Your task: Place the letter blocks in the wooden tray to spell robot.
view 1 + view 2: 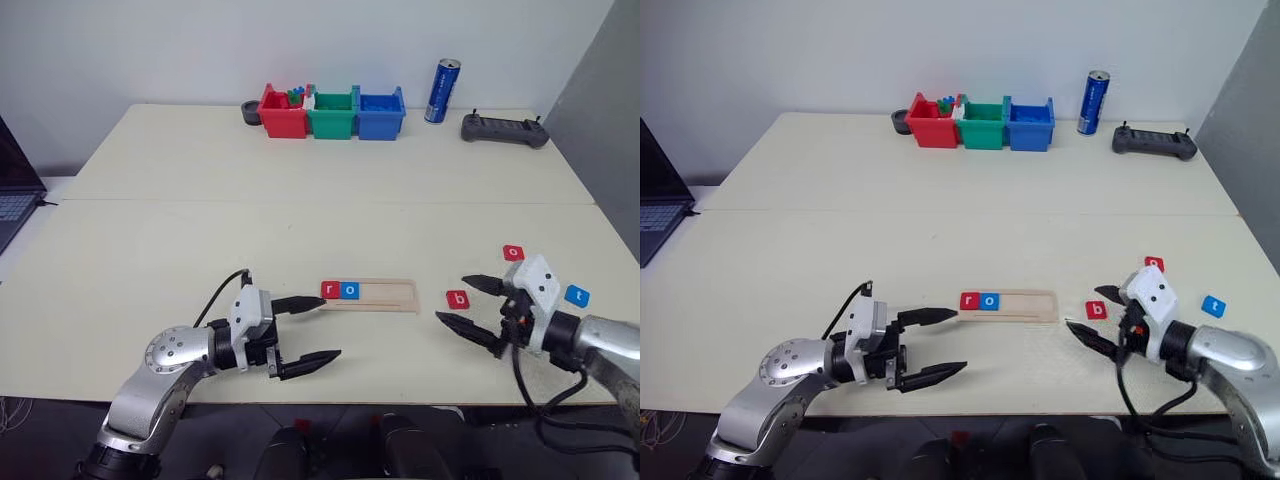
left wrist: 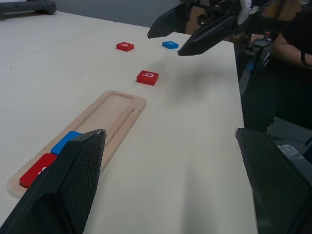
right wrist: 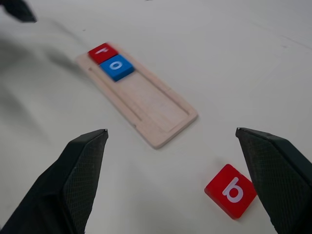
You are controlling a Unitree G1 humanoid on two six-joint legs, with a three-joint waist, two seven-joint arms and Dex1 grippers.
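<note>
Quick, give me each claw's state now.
Left claw: open, holding nothing.
Right claw: open, holding nothing.

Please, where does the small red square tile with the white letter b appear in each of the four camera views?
Left eye view: red square letter tile b lies on the table, right of the pale wooden tray.
Right eye view: same tile, right of the tray, near the right hand.
Left wrist view: upper middle, beyond the tray's empty end.
Right wrist view: lower right, near that empty end.
Shared landmark: the wooden tray holding the red r and blue o tiles.
</note>
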